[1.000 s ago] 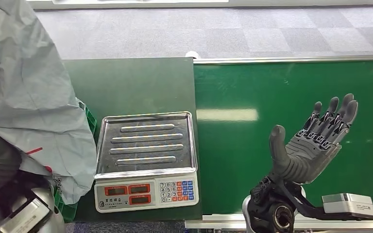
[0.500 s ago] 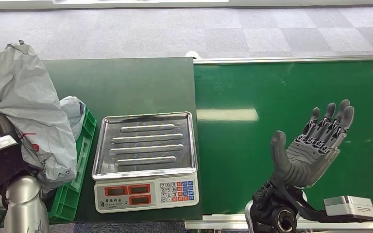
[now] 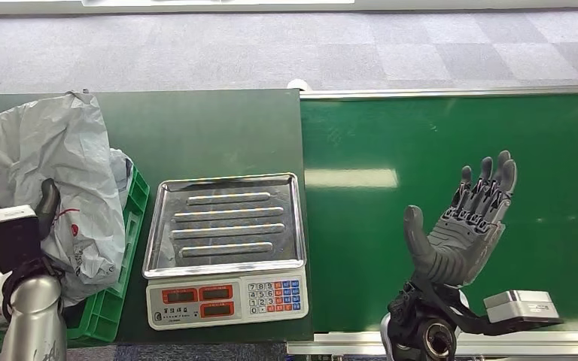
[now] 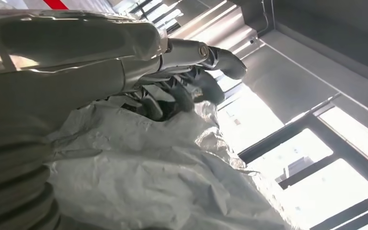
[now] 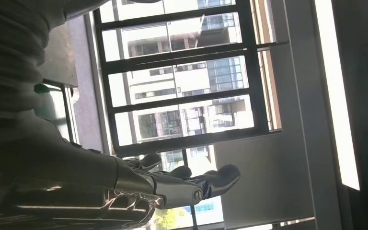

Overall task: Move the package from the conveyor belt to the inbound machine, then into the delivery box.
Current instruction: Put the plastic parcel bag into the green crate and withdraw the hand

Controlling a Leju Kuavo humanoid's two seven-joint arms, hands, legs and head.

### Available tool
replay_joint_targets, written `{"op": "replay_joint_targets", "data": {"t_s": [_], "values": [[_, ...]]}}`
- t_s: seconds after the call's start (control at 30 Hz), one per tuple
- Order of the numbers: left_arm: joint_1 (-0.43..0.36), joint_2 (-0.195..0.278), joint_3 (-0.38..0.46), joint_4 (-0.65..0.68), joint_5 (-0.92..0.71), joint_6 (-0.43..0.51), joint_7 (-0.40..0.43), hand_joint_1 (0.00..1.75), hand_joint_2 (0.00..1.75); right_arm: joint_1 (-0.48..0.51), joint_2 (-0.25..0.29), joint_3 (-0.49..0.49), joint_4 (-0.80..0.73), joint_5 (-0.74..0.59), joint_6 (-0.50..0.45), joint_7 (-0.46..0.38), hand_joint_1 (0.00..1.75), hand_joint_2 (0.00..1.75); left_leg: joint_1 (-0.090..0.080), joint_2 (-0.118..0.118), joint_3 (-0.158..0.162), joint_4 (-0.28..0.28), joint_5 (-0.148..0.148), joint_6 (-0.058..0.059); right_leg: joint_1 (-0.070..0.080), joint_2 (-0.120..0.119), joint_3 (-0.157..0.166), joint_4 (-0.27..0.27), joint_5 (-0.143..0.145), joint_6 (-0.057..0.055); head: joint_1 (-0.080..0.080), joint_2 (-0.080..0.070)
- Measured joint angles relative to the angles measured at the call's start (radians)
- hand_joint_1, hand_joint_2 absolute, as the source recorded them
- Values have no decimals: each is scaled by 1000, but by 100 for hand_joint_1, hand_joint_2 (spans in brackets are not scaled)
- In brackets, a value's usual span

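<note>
grey package [image 3: 60, 180] at far left of the head view, crumpled plastic mailer lying over the green box [image 3: 132, 226] and partly on the dark green table [image 3: 203, 131], with a red mark on its lower part. left hand [image 3: 15, 218] comes up from the bottom left against the package; in the head view its thumb sticks up beside the bag and some dark fingertips show at the left edge. left wrist view has the bag [image 4: 153, 177] pressed up under the left hand [image 4: 182, 72], fingers [image 4: 206, 88] curled down onto the wrinkled plastic, thumb out above it, so it grips the package. scale [image 3: 226, 248] sits on the table just right of the box, steel tray bare, red displays and keypad along its front edge. green belt [image 3: 451, 150] runs to the right of the table, touching its edge. right hand [image 3: 463, 226] hovers over the belt, palm up, fingers spread wide, holding nothing. right wrist view shows the right hand [image 5: 172, 184] with fingers [image 5: 223, 175] extended against big windows and buildings outside.
</note>
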State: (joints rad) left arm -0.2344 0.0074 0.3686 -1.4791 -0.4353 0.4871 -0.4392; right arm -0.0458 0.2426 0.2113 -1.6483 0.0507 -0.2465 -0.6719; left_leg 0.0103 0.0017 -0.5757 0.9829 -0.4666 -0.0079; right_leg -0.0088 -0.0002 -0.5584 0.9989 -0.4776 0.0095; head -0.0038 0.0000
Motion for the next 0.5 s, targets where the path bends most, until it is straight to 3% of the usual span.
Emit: {"op": "replay_joint_targets", "data": {"t_s": [0.5], "values": [[60,-30,25,-133,202,42,-208,0,175,-34,0,0,70,18,31,12,0,175,0,0,0,0,0,0,0,0,0,0,0,0,0,0]]}}
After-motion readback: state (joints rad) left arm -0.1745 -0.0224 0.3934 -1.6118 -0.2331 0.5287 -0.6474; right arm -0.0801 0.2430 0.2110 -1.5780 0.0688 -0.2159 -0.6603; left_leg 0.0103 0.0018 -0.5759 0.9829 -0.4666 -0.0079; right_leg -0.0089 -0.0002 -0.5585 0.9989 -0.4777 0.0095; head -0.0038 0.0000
